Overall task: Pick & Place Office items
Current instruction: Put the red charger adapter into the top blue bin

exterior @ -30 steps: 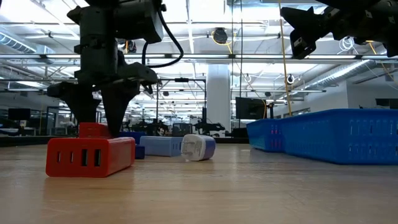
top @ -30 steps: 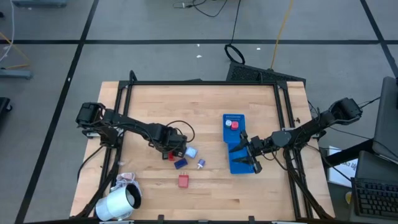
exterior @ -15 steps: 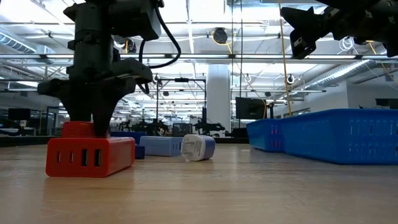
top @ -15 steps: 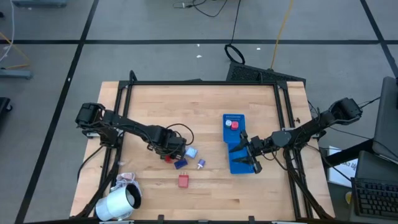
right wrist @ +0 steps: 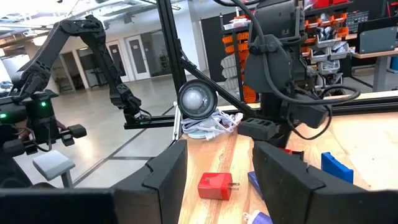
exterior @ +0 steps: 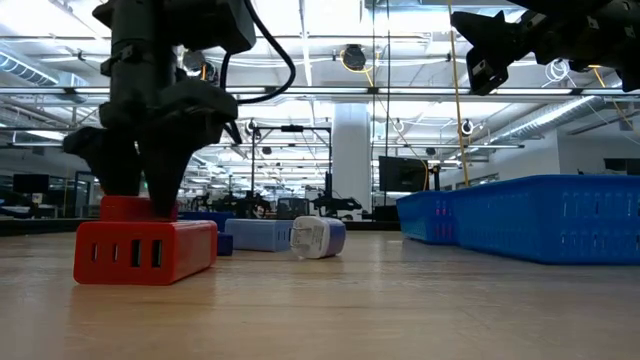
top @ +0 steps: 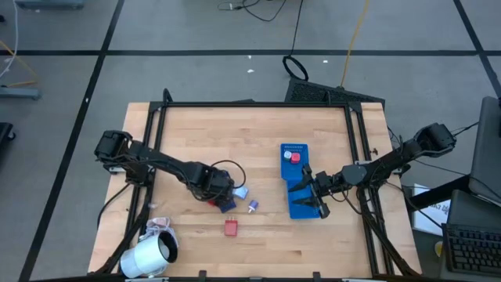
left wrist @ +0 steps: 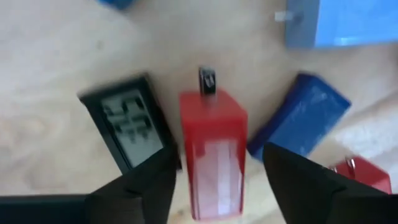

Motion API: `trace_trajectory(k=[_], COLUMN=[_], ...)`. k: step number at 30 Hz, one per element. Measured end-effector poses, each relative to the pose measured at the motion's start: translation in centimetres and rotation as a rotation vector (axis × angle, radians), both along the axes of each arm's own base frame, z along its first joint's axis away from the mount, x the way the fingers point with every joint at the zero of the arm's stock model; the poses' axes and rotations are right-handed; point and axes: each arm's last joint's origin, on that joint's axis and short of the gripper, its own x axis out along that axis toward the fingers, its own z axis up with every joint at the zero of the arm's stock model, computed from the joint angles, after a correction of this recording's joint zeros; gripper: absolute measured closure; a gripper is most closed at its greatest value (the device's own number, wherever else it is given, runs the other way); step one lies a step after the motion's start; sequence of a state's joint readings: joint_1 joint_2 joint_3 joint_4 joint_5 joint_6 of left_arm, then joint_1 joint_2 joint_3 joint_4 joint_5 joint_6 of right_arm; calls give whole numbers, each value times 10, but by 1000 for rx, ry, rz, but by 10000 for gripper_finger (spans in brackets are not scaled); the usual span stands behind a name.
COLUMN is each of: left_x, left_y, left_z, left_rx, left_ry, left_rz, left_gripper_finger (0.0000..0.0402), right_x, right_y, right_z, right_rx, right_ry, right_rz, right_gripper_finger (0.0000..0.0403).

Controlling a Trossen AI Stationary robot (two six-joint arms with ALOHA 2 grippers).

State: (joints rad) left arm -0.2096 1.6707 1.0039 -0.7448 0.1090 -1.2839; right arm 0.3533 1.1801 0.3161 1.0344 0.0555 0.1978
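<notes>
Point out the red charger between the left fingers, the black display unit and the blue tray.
red charger (left wrist: 212,158), left wrist view, top face.
black display unit (left wrist: 129,127), left wrist view, screen.
blue tray (top: 294,150), high view, far end wall.

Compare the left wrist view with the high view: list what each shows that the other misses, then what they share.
Only the left wrist view shows the small black display unit beside the red block, and that the left gripper is open with a finger on either side of that block. Only the high view shows the blue tray, the right gripper over it, and the white roll. Both show the dark blue block next to the red one.
</notes>
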Motion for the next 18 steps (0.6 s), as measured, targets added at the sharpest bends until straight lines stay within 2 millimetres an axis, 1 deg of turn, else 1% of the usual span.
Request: trace_trajectory(k=[4, 8, 13, 18], left_x=[-1, -2, -4, -3], left_y=[-5, -12, -16, -12], left_z=[0, -2, -7, -7], left_rx=[-23, 5, 42, 106], left_ry=[7, 10, 37, 13], left_rz=[-6, -18, -16, 16], left_gripper_finger=[130, 114, 111, 119], right_x=[0, 0, 0, 0], right_y=[0, 0, 0, 0], right_z=[0, 0, 0, 0], right_rx=[0, 0, 0, 0], right_ry=[0, 0, 0, -1], right_rz=[0, 0, 0, 0], right_gripper_finger=[232, 232, 232, 232])
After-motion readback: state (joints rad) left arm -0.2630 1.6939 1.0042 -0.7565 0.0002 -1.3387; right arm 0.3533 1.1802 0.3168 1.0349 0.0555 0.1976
